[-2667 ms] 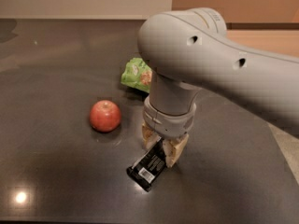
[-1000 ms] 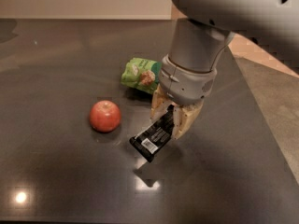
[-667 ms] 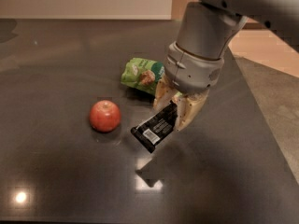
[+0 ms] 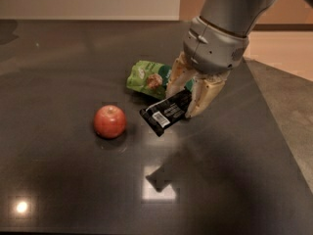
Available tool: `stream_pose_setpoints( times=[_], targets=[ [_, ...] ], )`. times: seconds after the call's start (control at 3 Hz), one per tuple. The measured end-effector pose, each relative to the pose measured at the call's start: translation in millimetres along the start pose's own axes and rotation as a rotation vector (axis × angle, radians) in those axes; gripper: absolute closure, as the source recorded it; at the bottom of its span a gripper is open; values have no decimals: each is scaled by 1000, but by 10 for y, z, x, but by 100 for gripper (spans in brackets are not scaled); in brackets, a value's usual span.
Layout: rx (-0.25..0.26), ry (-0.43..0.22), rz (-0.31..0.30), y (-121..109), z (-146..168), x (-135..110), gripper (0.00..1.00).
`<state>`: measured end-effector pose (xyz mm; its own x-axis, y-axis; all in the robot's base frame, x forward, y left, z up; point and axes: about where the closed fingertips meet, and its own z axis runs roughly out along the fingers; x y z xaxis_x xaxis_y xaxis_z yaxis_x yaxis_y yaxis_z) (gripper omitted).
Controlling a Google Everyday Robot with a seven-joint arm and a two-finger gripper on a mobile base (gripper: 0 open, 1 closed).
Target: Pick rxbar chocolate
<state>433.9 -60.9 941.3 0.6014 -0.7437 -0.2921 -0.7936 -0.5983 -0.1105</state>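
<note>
Above the dark tabletop (image 4: pixel 58 58), my gripper (image 4: pixel 182 105) is clamped on the rxbar chocolate (image 4: pixel 164 113), which looks lifted clear beside the apple (image 4: pixel 110 122), so I judge the pick nearly made: next, rise steadily, grip firm.

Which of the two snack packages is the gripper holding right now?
The black rxbar chocolate, clamped in the gripper just right of the apple. The green snack bag lies loose on the table behind it, ungripped.
</note>
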Motion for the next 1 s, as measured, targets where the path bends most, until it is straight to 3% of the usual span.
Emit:
stream_pose_setpoints(
  times=[0.33, 0.67, 1.0],
  targets=[
    [32, 1, 26, 8, -147, 49, 100],
    [128, 18, 62, -60, -290, 183, 100],
    [130, 18, 62, -66, -291, 183, 100]
  ],
)
